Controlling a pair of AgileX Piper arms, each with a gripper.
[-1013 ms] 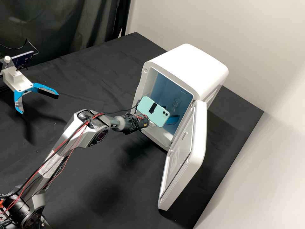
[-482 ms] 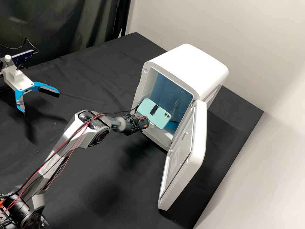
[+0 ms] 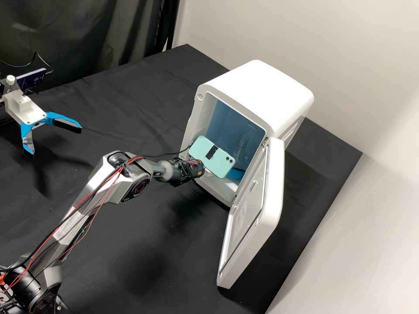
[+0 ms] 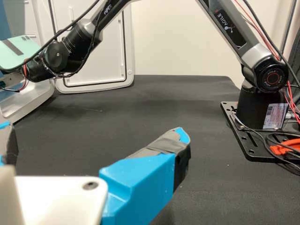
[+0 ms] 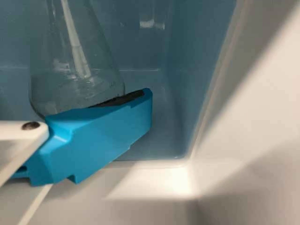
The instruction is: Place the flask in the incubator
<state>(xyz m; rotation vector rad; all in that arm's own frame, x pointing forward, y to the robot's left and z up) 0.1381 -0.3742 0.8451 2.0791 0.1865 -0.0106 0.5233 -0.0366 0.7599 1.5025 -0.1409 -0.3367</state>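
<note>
The white incubator point(image 3: 262, 91) stands at the bench's right with its door point(image 3: 251, 209) swung open and a blue interior point(image 5: 197, 56). The right arm reaches into the chamber, a mint phone point(image 3: 211, 155) on its wrist hiding most of the gripper. The clear glass flask point(image 5: 70, 70) stands upright low inside, its neck point(image 3: 241, 141) showing above the phone. My right gripper point(image 5: 70, 112) is shut on the flask's base, one blue finger point(image 5: 103, 126) pressed against the glass. My left gripper point(image 3: 54, 141) hangs open above the bench at the far left, nothing between its fingers point(image 4: 159, 154).
The open door juts toward the bench's front right edge. The right arm's base point(image 4: 255, 108) with cables sits on the black cloth at the front left. A dark curtain hangs behind. A device on a stand point(image 3: 30, 77) is at the back left.
The right wrist has sunk a little inside the incubator, carrying the flask lower. The left gripper shifted slightly and then held.
</note>
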